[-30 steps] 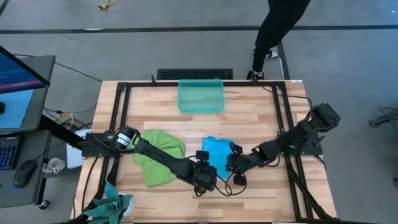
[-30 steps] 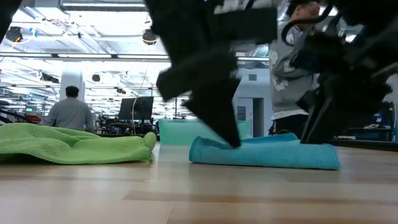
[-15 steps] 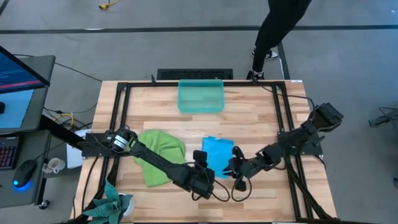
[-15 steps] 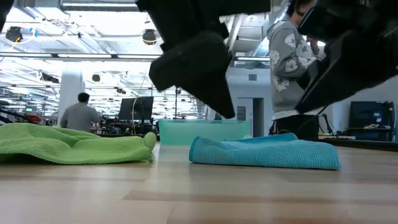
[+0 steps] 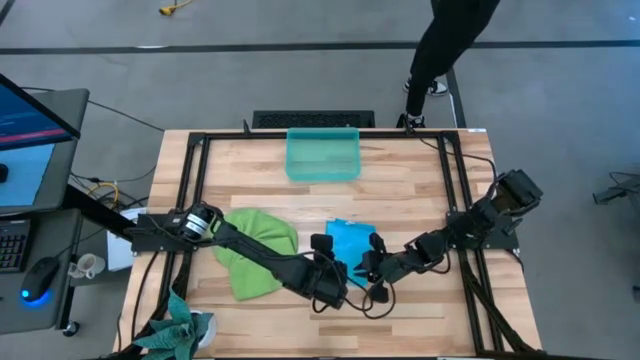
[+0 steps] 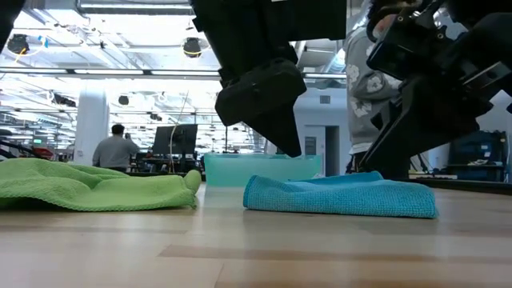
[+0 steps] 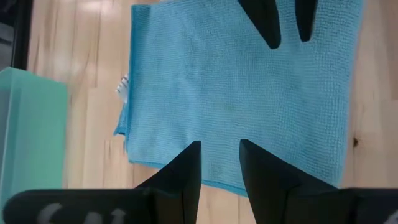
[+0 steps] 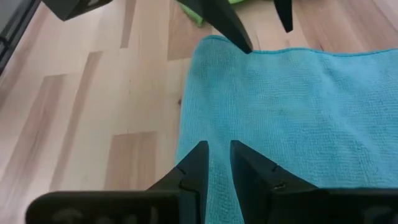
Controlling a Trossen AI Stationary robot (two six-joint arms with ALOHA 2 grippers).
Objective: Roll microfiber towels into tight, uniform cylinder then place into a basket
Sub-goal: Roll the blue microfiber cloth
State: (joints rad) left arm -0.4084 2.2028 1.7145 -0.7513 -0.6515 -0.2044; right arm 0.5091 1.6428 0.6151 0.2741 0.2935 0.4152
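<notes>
The sky-blue towel (image 5: 350, 243) (image 6: 344, 198) lies folded flat on the table's near middle. The lime-green towel (image 5: 255, 250) lies crumpled to its left. The teal basket (image 5: 322, 155) stands at the far edge. My left gripper (image 5: 323, 248) (image 7: 221, 155) hovers over the blue towel's near-left part, its fingers a little apart; the low view shows its tip (image 6: 290, 148) above the cloth. My right gripper (image 5: 368, 263) (image 8: 217, 155) points at the towel's near-right part with a narrow gap between its fingers. Nothing sits between either pair. My left gripper touches nothing. My right gripper slants down from the table's right over the blue towel's near edge (image 8: 193, 134). I cannot tell whether its fingertips rest on the cloth; the low view shows them right at the towel's top edge.
Black frame rails (image 5: 190, 200) run along the table's left and right sides. A loose black cable (image 5: 380, 298) loops near the front edge. A green plant (image 5: 175, 330) stands at the near-left corner. A person (image 5: 440, 50) stands beyond the far edge.
Both grippers rose off the blue towel and tipped, then the right one sank back toward it. The left one now stands just above the cloth. The towel lies as before.
</notes>
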